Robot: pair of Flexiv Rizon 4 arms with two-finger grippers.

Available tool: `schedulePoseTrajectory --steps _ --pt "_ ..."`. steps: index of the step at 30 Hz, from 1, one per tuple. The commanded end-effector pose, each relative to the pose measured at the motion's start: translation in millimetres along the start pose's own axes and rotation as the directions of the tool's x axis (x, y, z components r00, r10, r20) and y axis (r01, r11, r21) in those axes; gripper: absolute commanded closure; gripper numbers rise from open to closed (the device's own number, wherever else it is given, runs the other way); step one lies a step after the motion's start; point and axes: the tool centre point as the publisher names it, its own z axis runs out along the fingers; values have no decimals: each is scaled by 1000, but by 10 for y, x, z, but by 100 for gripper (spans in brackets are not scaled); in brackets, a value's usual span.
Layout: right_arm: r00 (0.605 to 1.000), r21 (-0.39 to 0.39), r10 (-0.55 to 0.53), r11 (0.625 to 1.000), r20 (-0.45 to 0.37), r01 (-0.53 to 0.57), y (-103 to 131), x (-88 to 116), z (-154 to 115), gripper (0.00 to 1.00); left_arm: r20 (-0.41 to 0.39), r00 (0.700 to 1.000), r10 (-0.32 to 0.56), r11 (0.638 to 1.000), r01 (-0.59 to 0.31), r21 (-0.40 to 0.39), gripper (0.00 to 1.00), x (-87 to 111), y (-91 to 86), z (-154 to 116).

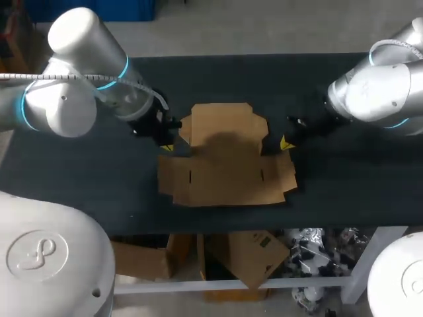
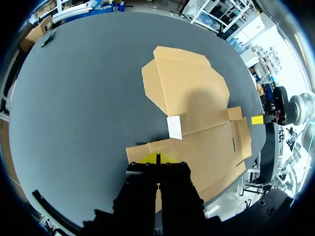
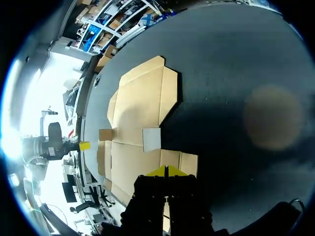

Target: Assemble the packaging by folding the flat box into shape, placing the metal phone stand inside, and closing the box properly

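Dark grey tabletop (image 1: pixel 79 185) carries a flat brown cardboard box blank (image 1: pixel 225 162), my left pincer (image 1: pixel 166 146) and right pincer (image 1: pixel 285 142) closed on nothing beside its flaps.

matt cardboard flat box (image 1: pixel 225 155), dark matt table (image 1: pixel 79 178)

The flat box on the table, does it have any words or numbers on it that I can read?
None: the flat box is brown cardboard with a small blank white patch in both wrist views, and no words, numbers or signs on it.
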Motion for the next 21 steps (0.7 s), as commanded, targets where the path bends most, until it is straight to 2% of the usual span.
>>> schedulePoseTrajectory --steps 1,13,21 --pt "1000 -3 -1 1000 4 1 -153 19 -203 100 8 1000 -8 999 8 31 100 2 241 -255" --pt "1000 4 8 1000 3 -8 -624 -32 -354 100 4 999 -46 998 46 52 100 29 775 -497" --pt "1000 27 25 999 -2 -24 -967 -125 -301 100 -1 998 -69 997 69 44 100 -5 1149 -538"
